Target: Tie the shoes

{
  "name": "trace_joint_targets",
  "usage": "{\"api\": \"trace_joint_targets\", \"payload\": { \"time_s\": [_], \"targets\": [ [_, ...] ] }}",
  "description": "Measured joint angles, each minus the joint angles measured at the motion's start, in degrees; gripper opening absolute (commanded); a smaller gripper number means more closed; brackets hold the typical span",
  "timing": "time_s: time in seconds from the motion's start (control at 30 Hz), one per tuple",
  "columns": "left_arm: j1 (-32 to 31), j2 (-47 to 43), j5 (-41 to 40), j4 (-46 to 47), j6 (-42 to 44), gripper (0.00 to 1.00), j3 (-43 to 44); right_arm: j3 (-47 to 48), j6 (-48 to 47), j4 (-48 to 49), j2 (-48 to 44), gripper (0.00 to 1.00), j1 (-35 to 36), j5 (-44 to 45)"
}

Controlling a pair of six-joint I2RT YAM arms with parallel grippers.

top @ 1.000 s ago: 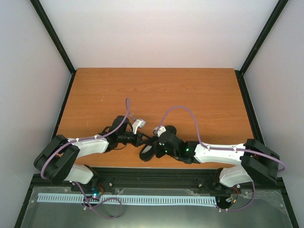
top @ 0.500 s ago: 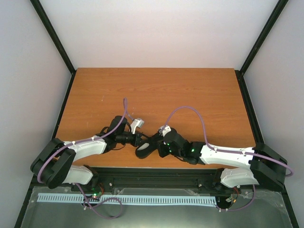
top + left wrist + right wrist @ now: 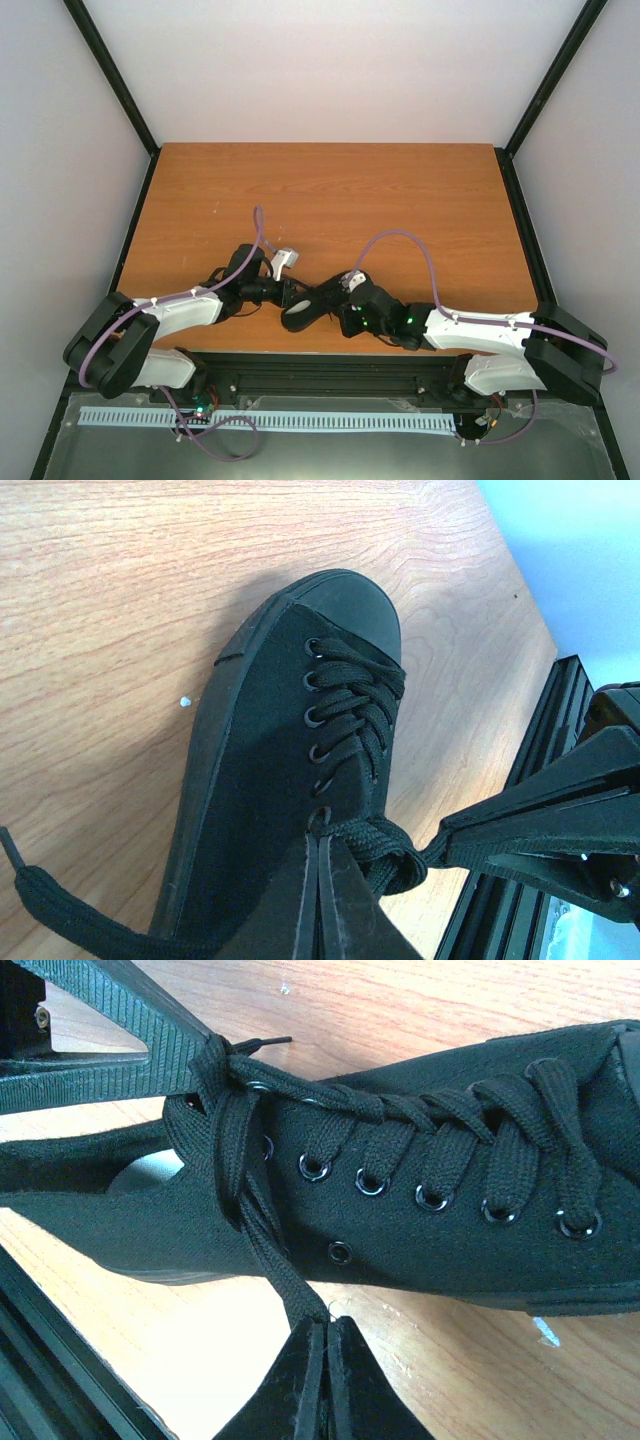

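The sneaker [image 3: 300, 313] lies close to the near edge of the table [image 3: 330, 190], just beside the black rail [image 3: 330, 368]; beyond it the wood runs wide. Both arms reach low and inward from the sides. The left gripper [image 3: 318, 842] and the right gripper [image 3: 325, 1326], each pressed together, pinch a lace [image 3: 255, 1222] strand by the top eyelets. Pale walls [image 3: 330, 70] enclose the orange-brown wood.

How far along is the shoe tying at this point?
Done: the shoe has its laces threaded and crossed into what looks like a first knot. In hand: the left gripper pinches the laces at that knot, the right gripper a strand running from it. Left: no bow shows yet.
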Motion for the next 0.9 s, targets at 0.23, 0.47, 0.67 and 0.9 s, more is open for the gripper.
{"api": "trace_joint_targets", "payload": {
  "time_s": [0.23,0.47,0.67,0.9],
  "targets": [
    [0.09,0.31,1.16,0.04,0.04,0.02,0.0,-0.02,0.17,0.31,-0.02,0.03,-0.02,-0.46],
    [0.31,0.76,1.55,0.09,0.09,0.15,0.0,0.68,-0.7,0.17,-0.17,0.03,-0.22,-0.94],
    [0.63,-1.68,0.48,0.13,0.33,0.38,-0.24,1.53,-1.11,0.57,-0.09,0.03,-0.59,-1.66],
    [0.76,-4.59,0.46,0.7,0.66,0.48,-0.85,1.53,-1.11,0.74,0.31,0.03,-0.72,-2.08]
  ]
}}
